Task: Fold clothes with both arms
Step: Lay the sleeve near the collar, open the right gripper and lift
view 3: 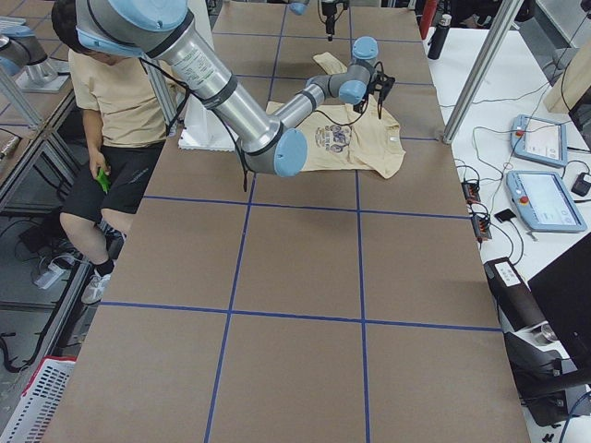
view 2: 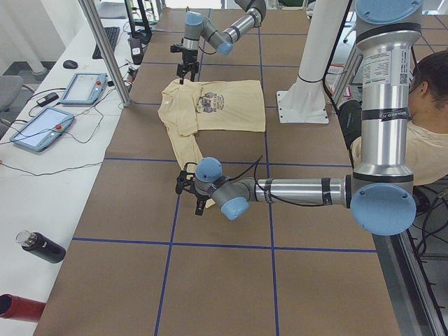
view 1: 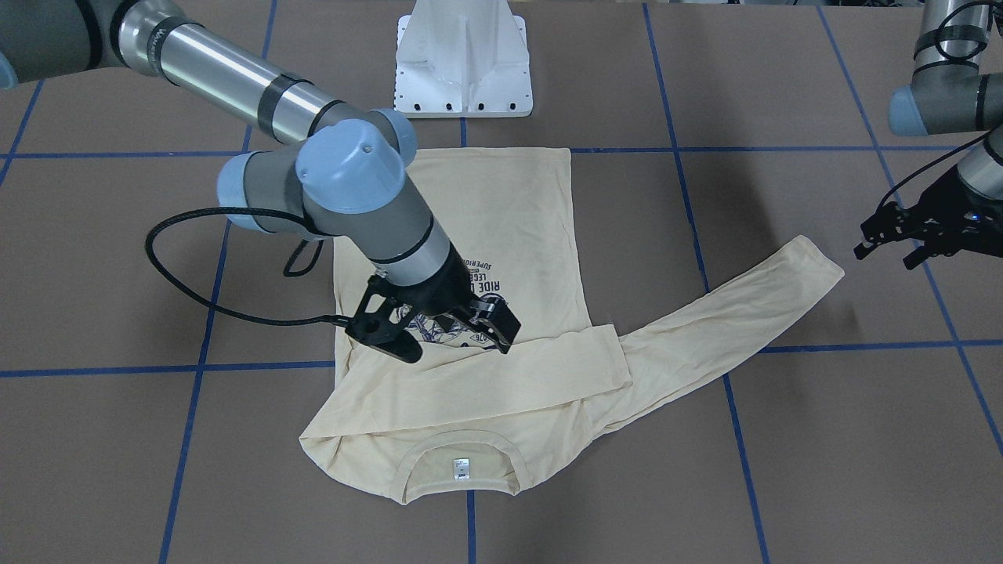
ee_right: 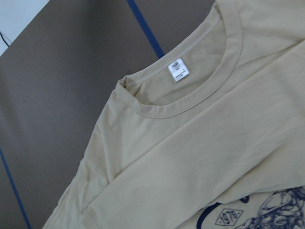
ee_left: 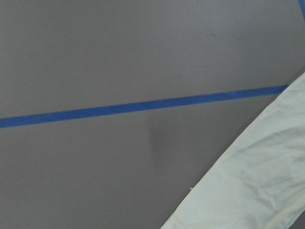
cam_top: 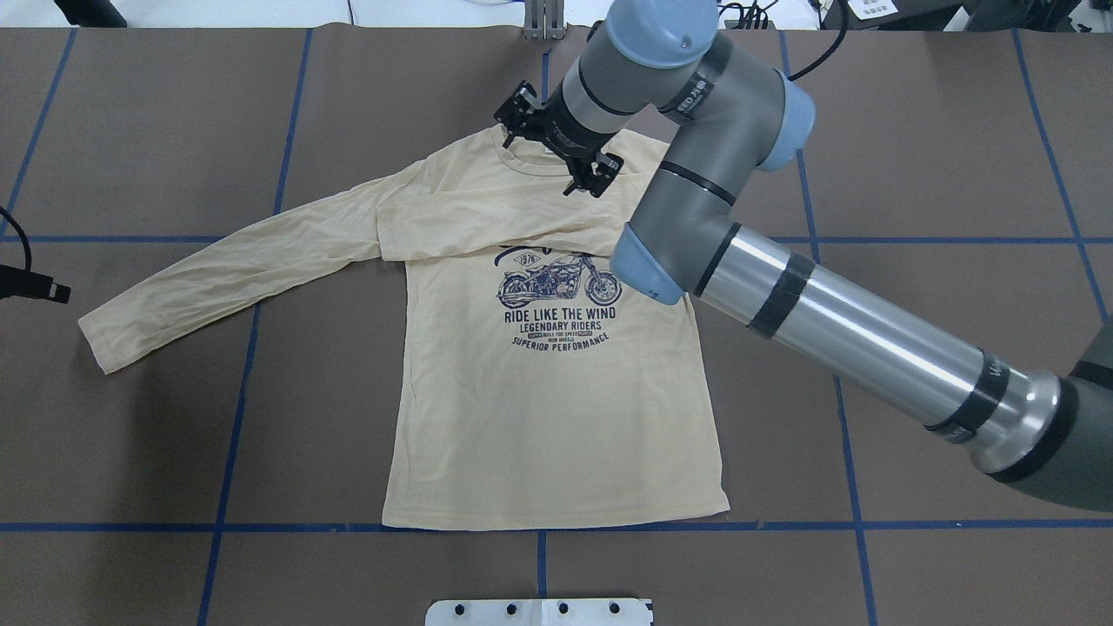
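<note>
The cream-yellow T-shirt [cam_top: 556, 417] lies flat, print side up. One sleeve [cam_top: 487, 230] is folded across the chest. The other sleeve [cam_top: 235, 269] stretches out to the robot's left. My right gripper [view 1: 450, 341] hovers open and empty over the upper chest, near the collar and the white neck tag [view 1: 461, 468]. It also shows in the overhead view [cam_top: 549, 146]. My left gripper [view 1: 893, 247] is open and empty, just beyond the outstretched sleeve's cuff [view 1: 815, 266]. The left wrist view shows only that cuff [ee_left: 257, 176] and the bare table.
The white base pedestal [view 1: 464, 63] stands at the table's robot side. Blue tape lines [view 1: 196, 368] grid the brown table. Tablets [view 2: 84, 87], bottles [view 2: 42, 246] and a metal post [view 2: 105, 49] stand on a side bench. A standing person [view 3: 111, 92] is beside the robot.
</note>
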{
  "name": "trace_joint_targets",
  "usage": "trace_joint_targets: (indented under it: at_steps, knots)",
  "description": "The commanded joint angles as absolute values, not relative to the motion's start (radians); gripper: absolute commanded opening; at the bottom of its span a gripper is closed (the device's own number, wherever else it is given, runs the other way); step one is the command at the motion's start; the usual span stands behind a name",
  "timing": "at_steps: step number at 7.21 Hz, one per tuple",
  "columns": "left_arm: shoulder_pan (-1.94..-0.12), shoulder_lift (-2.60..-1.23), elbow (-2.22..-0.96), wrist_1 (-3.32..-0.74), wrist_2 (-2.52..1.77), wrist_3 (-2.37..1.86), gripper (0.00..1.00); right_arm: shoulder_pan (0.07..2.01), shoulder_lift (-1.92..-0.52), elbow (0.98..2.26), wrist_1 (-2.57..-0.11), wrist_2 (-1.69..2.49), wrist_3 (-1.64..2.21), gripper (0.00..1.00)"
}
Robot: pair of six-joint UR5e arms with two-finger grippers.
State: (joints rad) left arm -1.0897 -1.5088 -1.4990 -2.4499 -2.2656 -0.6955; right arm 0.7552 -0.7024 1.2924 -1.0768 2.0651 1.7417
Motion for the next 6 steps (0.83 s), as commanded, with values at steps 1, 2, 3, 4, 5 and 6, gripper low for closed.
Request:
trace_joint_targets:
  at_steps: [1,2,3,4,5,6]
  knots:
    - [-1.022,-1.526,-1.455,-2.462,-2.247,-0.73,0.83,0.791,-0.868,1.446,-1.077,2.092,1.701,0.99]
    - [-1.022,-1.552,-1.421,-2.462,-2.247,-0.729,0.75,0.793,-0.885,1.453,-1.077,2.094,1.697,0.99]
    - [-1.02,-1.557,-1.419,-2.459,-2.247,-0.732,0.66,0.793,-0.885,1.454,-1.077,2.094,1.697,0.99]
    - [-1.022,-1.555,-1.417,-2.459,-2.247,-0.733,0.58,0.795,-0.887,1.456,-1.077,2.094,1.697,0.99]
    - [-1.02,-1.557,-1.417,-2.459,-2.247,-0.733,0.52,0.795,-0.887,1.456,-1.077,2.094,1.697,0.99]
    - [-1.02,-1.555,-1.417,-2.457,-2.247,-0.733,0.51,0.795,-0.887,1.456,-1.077,2.094,1.697,0.99]
